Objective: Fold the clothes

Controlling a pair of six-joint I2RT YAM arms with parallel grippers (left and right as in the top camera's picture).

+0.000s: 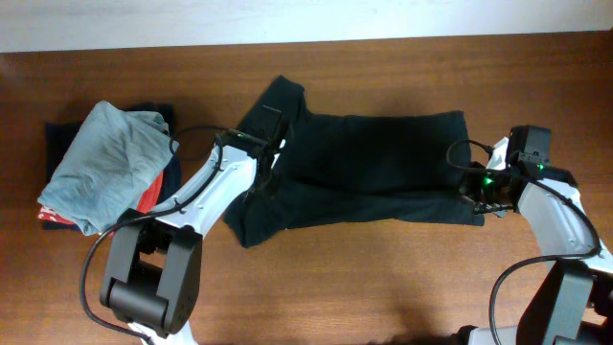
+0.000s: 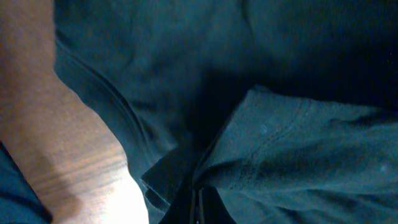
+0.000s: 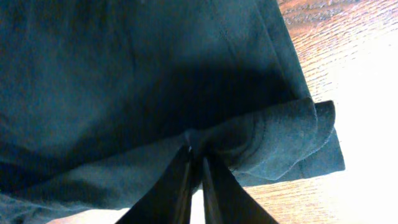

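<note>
White shells, black joints - cables all over
The left arm (image 1: 206,192) and right arm (image 1: 556,216) wear glossy white covers over chunky black joint housings, with thin black cables (image 1: 86,278) trailing off both. A tiny green light (image 1: 488,178) glows on the right one's wrist block. The right gripper (image 3: 194,155) has plain matte black fingers (image 3: 171,193) tapering to narrow tips - the left gripper (image 2: 200,199) shows only as a dark sliver.

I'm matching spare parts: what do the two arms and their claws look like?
The left arm and right arm have white shells with rounded black joints and thin black cables looping alongside. A green light glows near the right wrist. The right claw has slim black tapered fingers; the left claw looks dark too, though barely visible.
</note>
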